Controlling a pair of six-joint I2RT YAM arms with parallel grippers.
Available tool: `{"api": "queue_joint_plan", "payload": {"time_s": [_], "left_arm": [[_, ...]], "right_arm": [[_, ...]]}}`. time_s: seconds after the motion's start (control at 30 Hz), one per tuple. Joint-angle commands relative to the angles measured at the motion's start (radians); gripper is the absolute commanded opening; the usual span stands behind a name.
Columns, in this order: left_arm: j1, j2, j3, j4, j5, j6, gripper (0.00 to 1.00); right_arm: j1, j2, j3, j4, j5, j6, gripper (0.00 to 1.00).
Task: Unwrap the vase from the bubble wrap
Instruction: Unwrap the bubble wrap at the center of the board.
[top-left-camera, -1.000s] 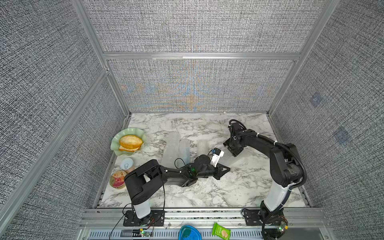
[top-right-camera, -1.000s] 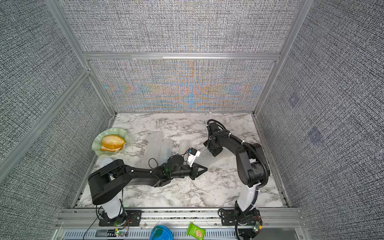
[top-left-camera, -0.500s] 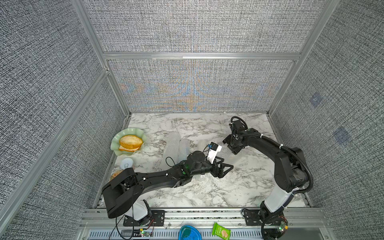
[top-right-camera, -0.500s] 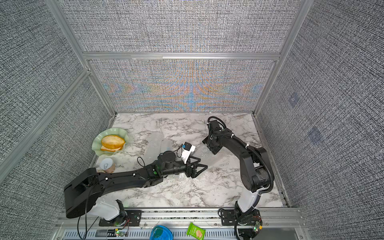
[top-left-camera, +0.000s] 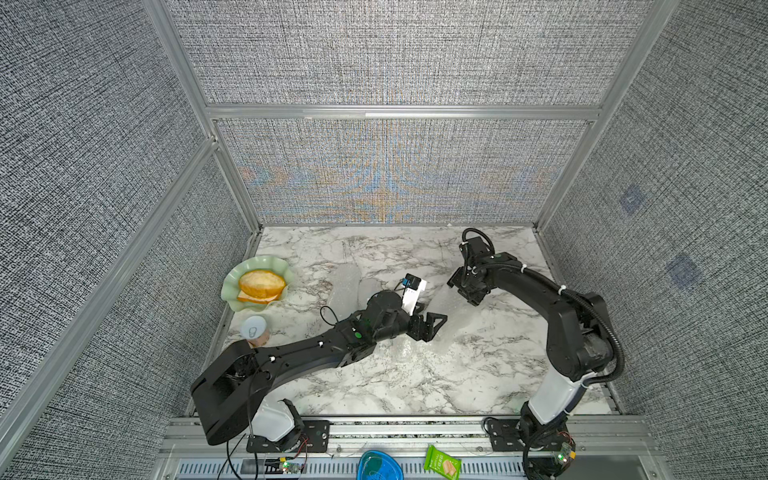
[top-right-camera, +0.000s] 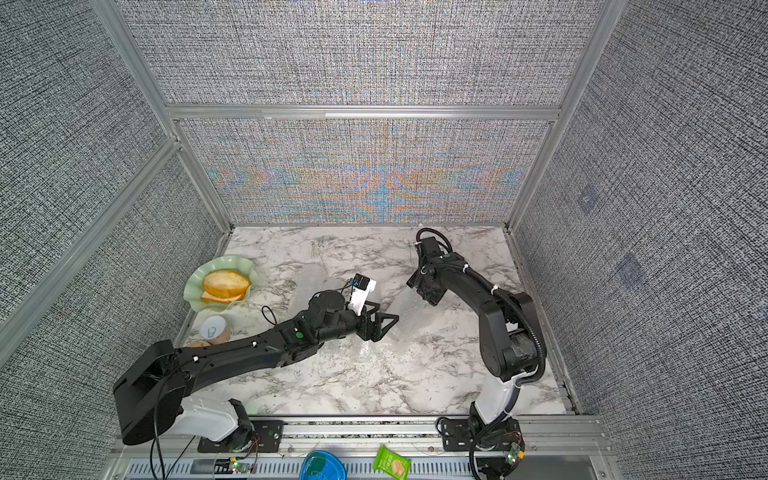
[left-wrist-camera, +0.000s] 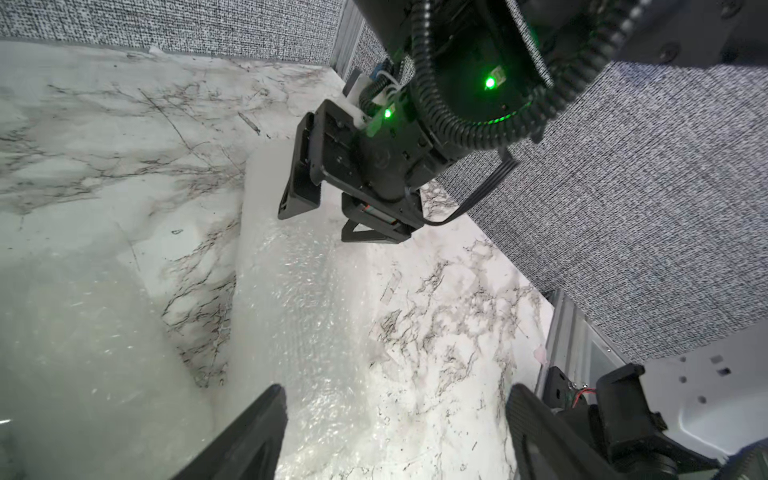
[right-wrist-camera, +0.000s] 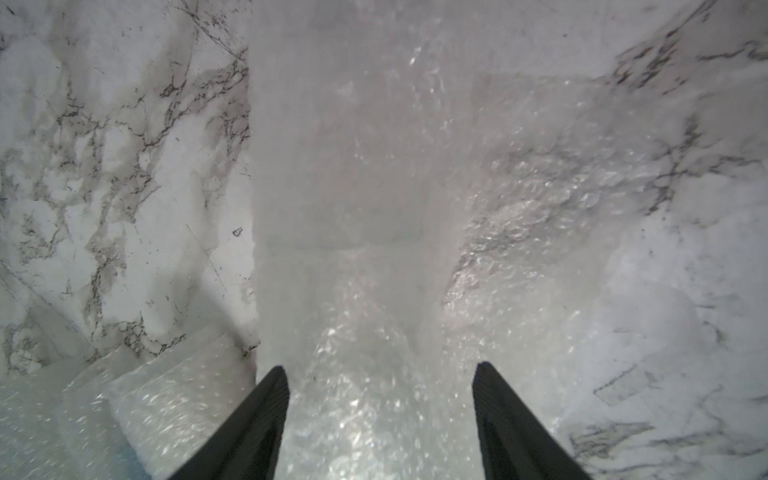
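Bubble wrap (left-wrist-camera: 299, 316) texture reads clearly only in wrist views.

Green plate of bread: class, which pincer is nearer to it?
Left. The left pincer hangs mid-table, well apart from the green plate; the right pincer is farther still, beyond the left one.

- We're looking into a robot test cell, lab style: grey woven fabric panels (top-left-camera: 395, 54) close off three sides, held in a bare aluminium frame (top-left-camera: 399, 112)
- The work surface is a marble-patterned tabletop (top-left-camera: 415, 386) boxed in by those walls
- Two black arms, the left arm (top-left-camera: 299, 357) and the right arm (top-left-camera: 540, 291), stand on base plates along a metal rail (top-left-camera: 415, 432) at the front edge
- Loose wires and a small circuit board (top-left-camera: 563, 457) with a green light glowing sit at the right arm's foot
- Household bits at the margins: a green plate (top-left-camera: 227, 291) with bread (top-left-camera: 262, 282) by the side wall, and a snack packet (top-left-camera: 441, 467) on the front ledge
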Motion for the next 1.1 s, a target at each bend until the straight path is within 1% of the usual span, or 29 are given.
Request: {"api": "queue_joint_plan", "payload": {"time_s": [0.0,0.1,0.17,0.3,0.37,0.5,0.6,0.77,0.93,1.07], "left_arm": [[0.004,0.052,0.062,-0.104,-0.031,0.04,0.85],[0.006,0.119,0.14,-0.196,-0.058,0.058,0.85],[0.006,0.169,0.21,-0.271,-0.072,0.076,0.85],[0.005,0.296,0.384,-0.437,-0.09,0.147,0.86],[0.003,0.353,0.452,-0.497,-0.111,0.162,0.87],[0.001,0.463,0.586,-0.594,-0.144,0.191,0.88],[-0.005,0.529,0.671,-0.649,-0.16,0.203,0.89],[-0.027,0.65,0.8,-0.745,-0.231,0.234,0.9],[-0.045,0.731,0.904,-0.827,-0.302,0.256,0.9],[-0.046,0.782,0.988,-0.908,-0.38,0.208,0.9]], "right_arm": [[-0.019,-0.032,0.0,-0.017,-0.005,-0.039,0.69],[-0.052,-0.09,-0.026,0.023,-0.046,-0.05,0.71],[-0.074,-0.135,-0.047,0.041,-0.05,-0.065,0.74],[-0.126,-0.221,-0.097,0.041,-0.04,-0.098,0.78],[-0.154,-0.26,-0.129,0.038,-0.036,-0.116,0.8],[-0.185,-0.34,-0.205,0.04,-0.021,-0.157,0.86],[-0.194,-0.385,-0.257,0.032,0.002,-0.18,0.89],[-0.197,-0.436,-0.339,0.04,0.007,-0.196,0.91],[-0.199,-0.468,-0.436,0.079,-0.035,-0.184,0.91],[-0.212,-0.474,-0.5,0.124,-0.076,-0.181,0.9]]}}
